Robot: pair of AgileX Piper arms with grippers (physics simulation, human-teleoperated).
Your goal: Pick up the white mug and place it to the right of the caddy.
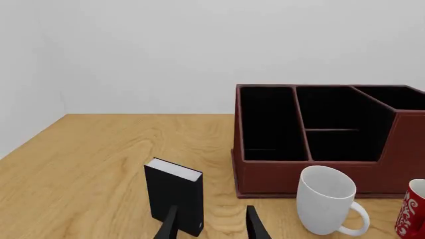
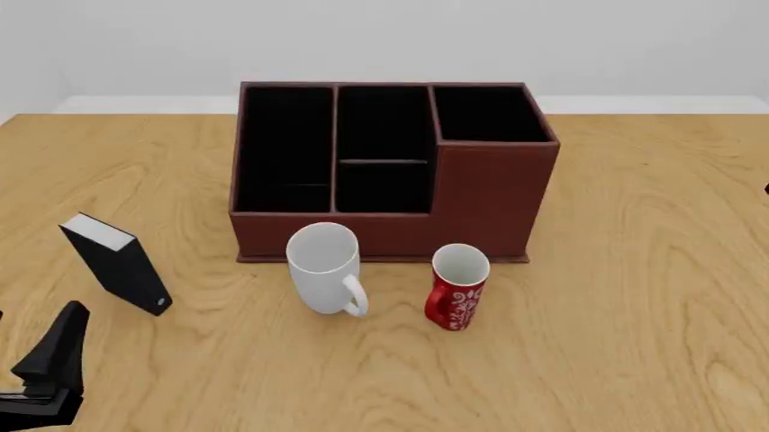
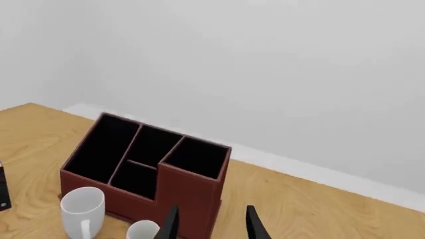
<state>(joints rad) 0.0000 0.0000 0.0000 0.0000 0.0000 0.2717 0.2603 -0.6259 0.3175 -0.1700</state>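
Nearest the front camera: left gripper point(image 2: 49, 378), low at the near left corner of the table point(image 2: 649, 342), fingers apart and empty, seen spread in its own wrist view too point(image 1: 211, 224). Just beyond it, a black box point(image 2: 118, 265) with a white top, standing tilted, well left of the mugs.

Mug point(image 2: 324, 267): white, upright, mouth up, handle turned toward the near side, standing just in front of the caddy point(image 2: 391, 171) near its left-centre front wall, close to it, contact not clear. Beside it to the right, a red mug point(image 2: 458, 286), near but apart.

Right gripper point(image 3: 211, 224): barely in the front view, only a dark sliver at the right edge; in its wrist view, fingers apart, nothing between them, held high and looking down at the caddy from its right.

Progress, judged from this: nothing done yet. Mug untouched, not grasped, not lifted. Left to do: reach, close on the mug, lift, carry past the red mug and round the caddy's taller right section, set down on the bare wood to its right.

Writing: white cursive-like marks on the red mug, too small to read. No label legible on caddy, box or white mug.
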